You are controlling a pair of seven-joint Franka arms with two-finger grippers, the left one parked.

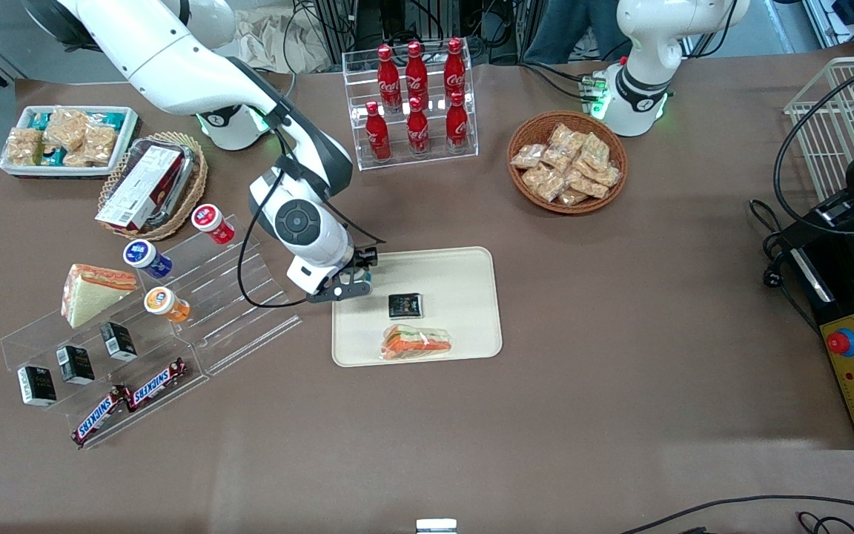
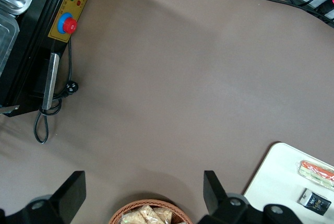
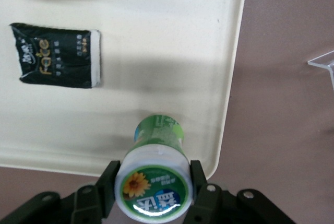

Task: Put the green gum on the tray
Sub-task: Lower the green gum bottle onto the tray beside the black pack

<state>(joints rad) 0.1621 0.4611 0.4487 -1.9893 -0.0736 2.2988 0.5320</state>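
While the green gum [image 3: 156,174] cannot be made out in the front view, being covered by the working arm's wrist, the right wrist view shows it plainly: the end effector [image 3: 153,185] is closed on the bottle, one finger pressed to each side of its white lid, lid toward the camera. The bottle's green body points down at the tray [image 3: 172,51], above the tray's corner region close to the rim; whether its base touches the tray surface cannot be determined. In the front view the end effector [image 1: 344,285] sits over the tray [image 1: 464,274] edge toward the working arm's end of the desk [image 1: 583,386]. On the tray lie a small black packet [image 1: 405,305] and, nearer the front camera, a wrapped sandwich [image 1: 416,343]; the two are apart. The packet [image 3: 56,55] appears in the right wrist view, its lettering only partly legible. On the clear stepped rack [image 1: 242,297] toward the working arm's end stand red [image 1: 212,222], blue [image 1: 147,258] and orange [image 1: 166,304] bottles of the same shape.
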